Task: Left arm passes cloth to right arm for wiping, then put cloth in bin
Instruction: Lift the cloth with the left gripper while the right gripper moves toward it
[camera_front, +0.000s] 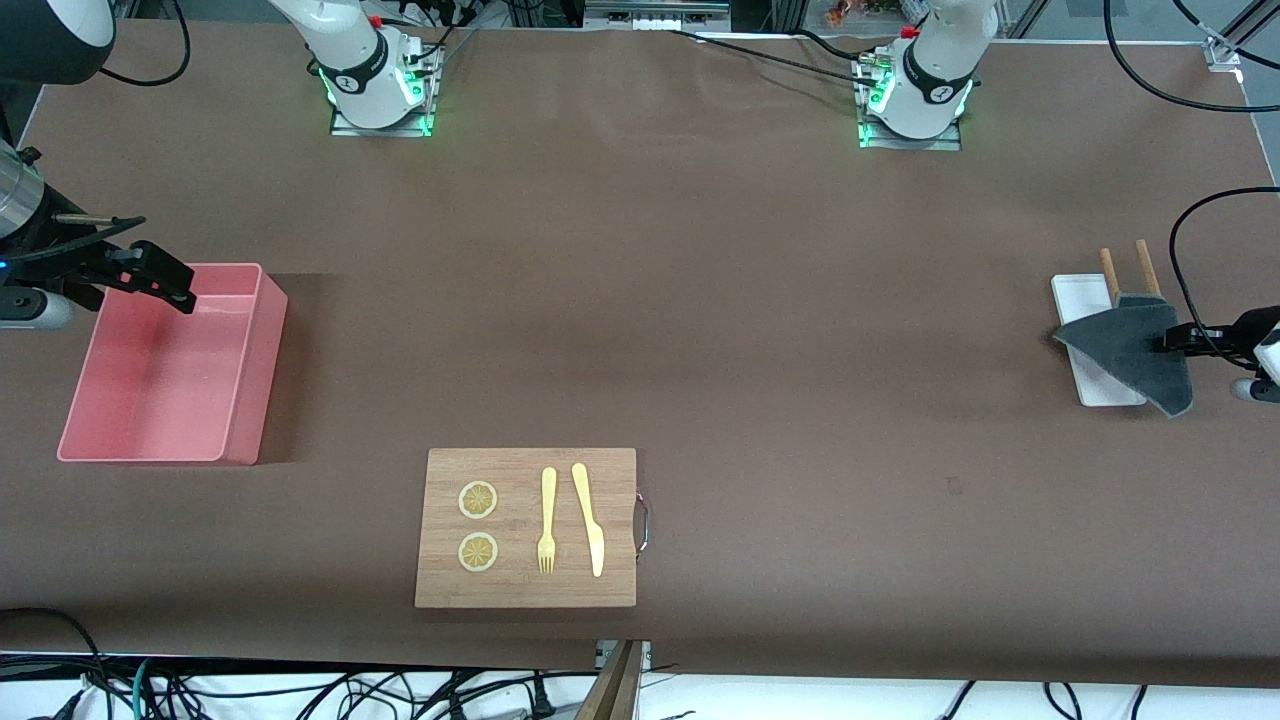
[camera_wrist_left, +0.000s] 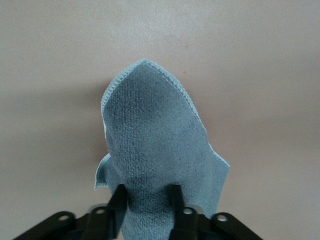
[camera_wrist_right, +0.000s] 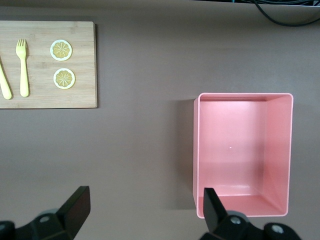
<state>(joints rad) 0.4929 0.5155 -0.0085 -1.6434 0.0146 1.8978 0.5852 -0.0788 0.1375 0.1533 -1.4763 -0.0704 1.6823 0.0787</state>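
Observation:
The dark grey cloth (camera_front: 1130, 350) is between the fingers of my left gripper (camera_front: 1172, 340), which is closing on one edge of it at the left arm's end of the table. The cloth drapes over the white tray (camera_front: 1078, 300). In the left wrist view the cloth (camera_wrist_left: 155, 145) sits between the parted fingers of the left gripper (camera_wrist_left: 146, 205). The pink bin (camera_front: 250, 300) stands at the right arm's end and holds nothing. My right gripper (camera_front: 165, 280) is open and empty, over the bin's edge. In the right wrist view the right gripper (camera_wrist_right: 145, 207) shows beside the bin (camera_wrist_right: 197, 150).
A wooden board (camera_front: 525, 590) near the front camera carries two lemon slices (camera_front: 478, 500), a yellow fork (camera_front: 547, 520) and a yellow knife (camera_front: 590, 520). Two wooden sticks (camera_front: 1108, 272) lie at the tray's end farther from the front camera.

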